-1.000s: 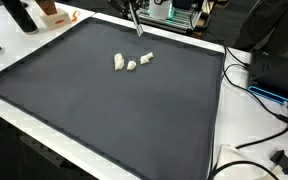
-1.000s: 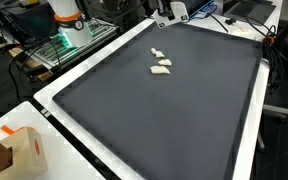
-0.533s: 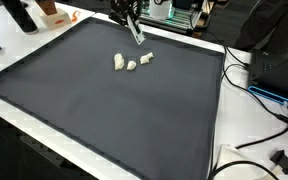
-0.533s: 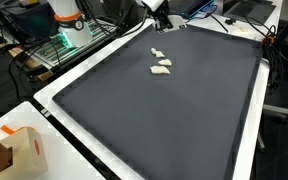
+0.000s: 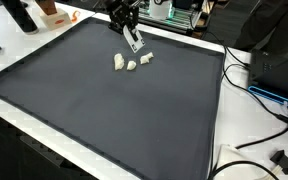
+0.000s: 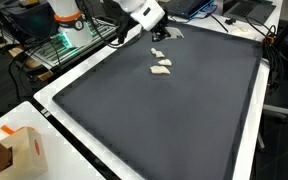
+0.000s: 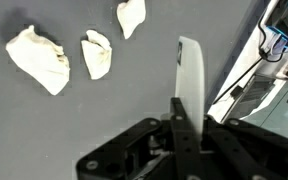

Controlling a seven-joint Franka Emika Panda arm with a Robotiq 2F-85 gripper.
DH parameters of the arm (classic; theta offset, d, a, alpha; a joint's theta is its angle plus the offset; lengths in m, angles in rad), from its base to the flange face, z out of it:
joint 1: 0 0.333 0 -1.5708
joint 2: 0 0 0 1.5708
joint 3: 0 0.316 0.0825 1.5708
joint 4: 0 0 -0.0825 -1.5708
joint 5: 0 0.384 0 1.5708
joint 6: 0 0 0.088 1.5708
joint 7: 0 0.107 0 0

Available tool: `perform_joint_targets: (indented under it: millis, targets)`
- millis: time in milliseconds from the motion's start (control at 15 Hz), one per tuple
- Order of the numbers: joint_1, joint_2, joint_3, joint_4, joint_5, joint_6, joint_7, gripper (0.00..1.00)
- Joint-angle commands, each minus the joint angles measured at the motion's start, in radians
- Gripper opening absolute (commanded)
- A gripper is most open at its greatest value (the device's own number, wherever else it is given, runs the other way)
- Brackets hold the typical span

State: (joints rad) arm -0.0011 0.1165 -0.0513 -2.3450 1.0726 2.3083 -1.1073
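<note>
Three crumpled white lumps lie close together on a dark mat near its far edge: one, another and the last. My gripper hangs just behind them, shut on a flat white strip whose tip points down at the mat, a little short of the lumps. The wrist view shows the strip sticking out from between the dark fingers, with the lumps off to the left. In an exterior view the gripper is above the lumps.
The mat lies on a white table with a raised rim. Cables and a black plug lie along one side. A cardboard box stands at a corner. My arm's base stands beyond the far edge.
The arm has come down from the far edge over the mat, bringing the white strip closer to the three lumps. The lumps have not moved.
</note>
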Motion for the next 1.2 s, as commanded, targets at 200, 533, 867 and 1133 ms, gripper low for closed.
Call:
perform_joint_targets:
  millis: [200,533,867,1133]
  targets:
    - [-0.028,0.025,0.01,-0.012,0.023,-0.003,0.082,0.01]
    - [-0.032,0.025,0.009,-0.022,0.02,0.002,0.194,0.01]
    - [-0.03,0.009,0.01,-0.031,0.008,0.002,0.335,0.01]
    - [-0.026,-0.007,0.011,-0.038,-0.004,0.02,0.446,0.01]
